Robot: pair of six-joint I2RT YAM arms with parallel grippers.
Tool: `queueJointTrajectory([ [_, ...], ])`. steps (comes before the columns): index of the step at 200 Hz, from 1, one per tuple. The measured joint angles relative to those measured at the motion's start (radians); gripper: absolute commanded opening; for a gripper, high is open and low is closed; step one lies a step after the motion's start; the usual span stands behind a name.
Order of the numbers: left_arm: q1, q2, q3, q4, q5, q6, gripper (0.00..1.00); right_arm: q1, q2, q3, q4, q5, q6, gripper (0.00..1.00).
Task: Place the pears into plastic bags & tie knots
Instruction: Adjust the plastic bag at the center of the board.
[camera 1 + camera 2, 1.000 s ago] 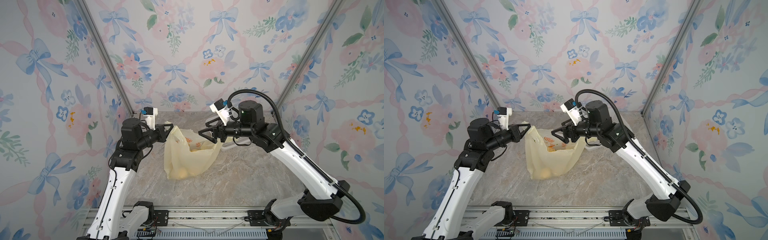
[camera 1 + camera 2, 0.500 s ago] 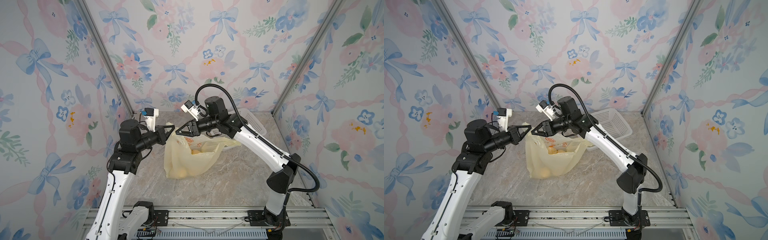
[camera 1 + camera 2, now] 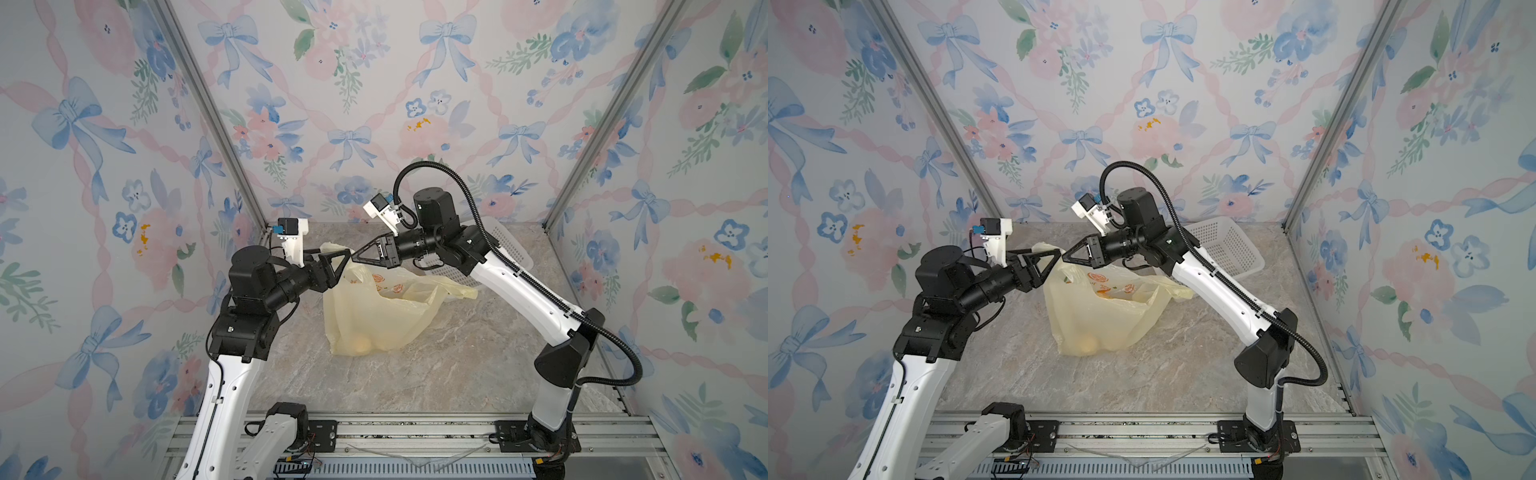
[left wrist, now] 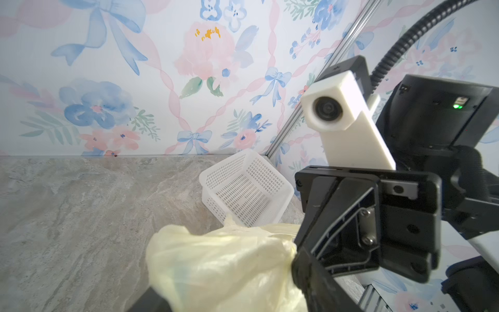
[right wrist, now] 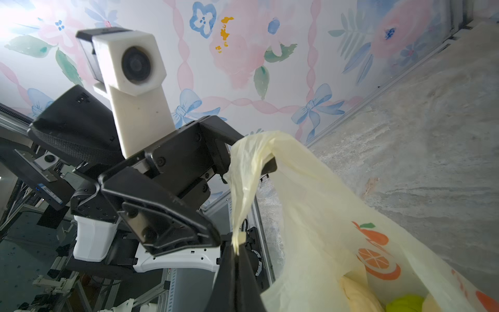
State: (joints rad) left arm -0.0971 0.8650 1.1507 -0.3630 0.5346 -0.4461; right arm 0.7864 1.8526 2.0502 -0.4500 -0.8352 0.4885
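On the marbled table [image 3: 457,374], a pale-yellow plastic bag [image 3: 374,320] printed with orange fruit [image 5: 378,259] slumps open, any lettering too small to read. A white basket [image 3: 1225,249] sits just behind the bag. Above the bag's mouth the right hand [image 3: 355,259] pinches a handle. Beside it the left hand [image 5: 243,200] stands released, the handle draped over one finger. Inside the bag lie a green pear [image 5: 405,304] and pale pears [image 3: 360,345].

White perforated basket [image 3: 1229,245] at the marbled table's [image 3: 1142,374] far corner, beside floral-papered walls [image 3: 1142,83]
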Motion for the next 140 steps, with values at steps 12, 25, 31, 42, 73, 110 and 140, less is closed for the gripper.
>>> queueJointTrajectory([
  [12,0.0,-0.037,-0.01,0.002,-0.037,0.007,0.86,-0.002,-0.019,-0.011,0.024,0.006,0.013,0.0],
  [25,0.0,-0.076,-0.021,0.02,-0.07,0.014,0.93,-0.003,-0.043,-0.034,0.068,0.009,0.031,0.0],
  [31,0.0,-0.093,-0.025,0.03,-0.08,0.016,0.94,-0.005,-0.054,-0.046,0.09,0.01,0.04,0.0],
  [42,0.0,-0.121,-0.031,0.053,-0.092,0.032,0.96,-0.008,-0.071,-0.063,0.123,0.017,0.057,0.0],
  [73,0.0,-0.153,-0.039,0.127,-0.062,0.072,0.98,-0.014,-0.08,-0.078,0.211,0.045,0.105,0.0],
  [110,-0.011,-0.16,-0.127,0.303,0.031,0.118,0.98,-0.015,-0.08,-0.108,0.291,0.052,0.173,0.0],
  [140,-0.076,-0.106,-0.149,0.389,0.043,0.15,0.98,-0.012,-0.08,-0.108,0.32,0.055,0.189,0.0],
])
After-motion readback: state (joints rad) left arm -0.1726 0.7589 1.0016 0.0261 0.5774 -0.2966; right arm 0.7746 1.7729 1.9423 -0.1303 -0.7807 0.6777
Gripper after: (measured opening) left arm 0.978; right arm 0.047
